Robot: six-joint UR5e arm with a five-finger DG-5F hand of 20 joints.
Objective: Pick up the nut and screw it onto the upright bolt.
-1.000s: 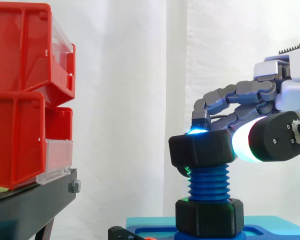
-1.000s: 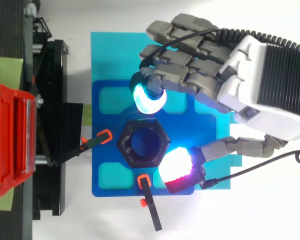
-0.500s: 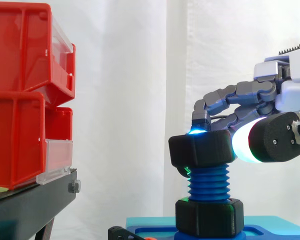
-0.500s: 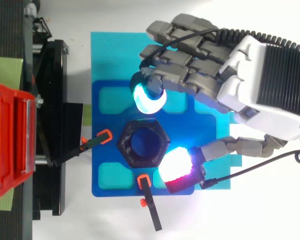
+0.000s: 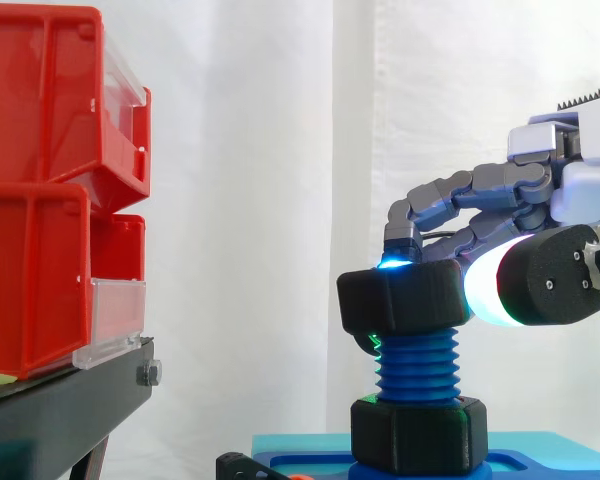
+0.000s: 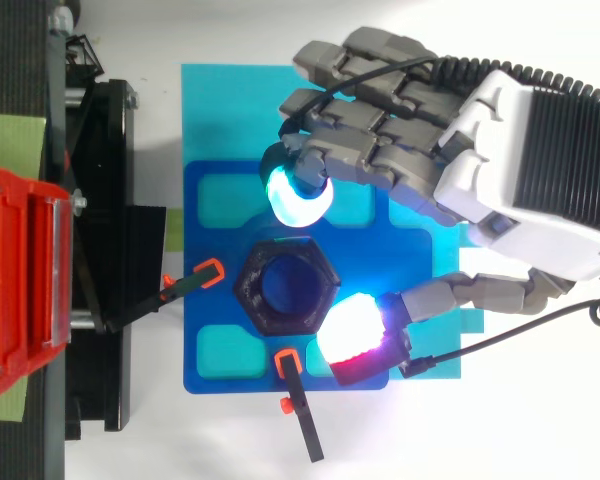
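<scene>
A black hex nut (image 5: 405, 298) sits on top of the upright blue threaded bolt (image 5: 416, 368), tilted slightly. The bolt rises from a black hex collar (image 5: 418, 432) on a blue base plate (image 6: 215, 340). From above, the nut (image 6: 285, 286) shows the blue bolt end in its bore. My hand (image 6: 500, 170) reaches in from the right with curled fingers around the nut. A cyan-glowing fingertip (image 6: 298, 198) rests at the nut's far edge. The white and red glowing thumb pad (image 6: 352, 335) presses its near right corner.
Stacked red bins (image 5: 50, 180) stand on a black stand (image 5: 70, 405) to the left. Two black clamps with orange tips (image 6: 195, 280) (image 6: 298, 405) hold the base plate, which lies on a cyan mat (image 6: 230, 110). White curtain behind.
</scene>
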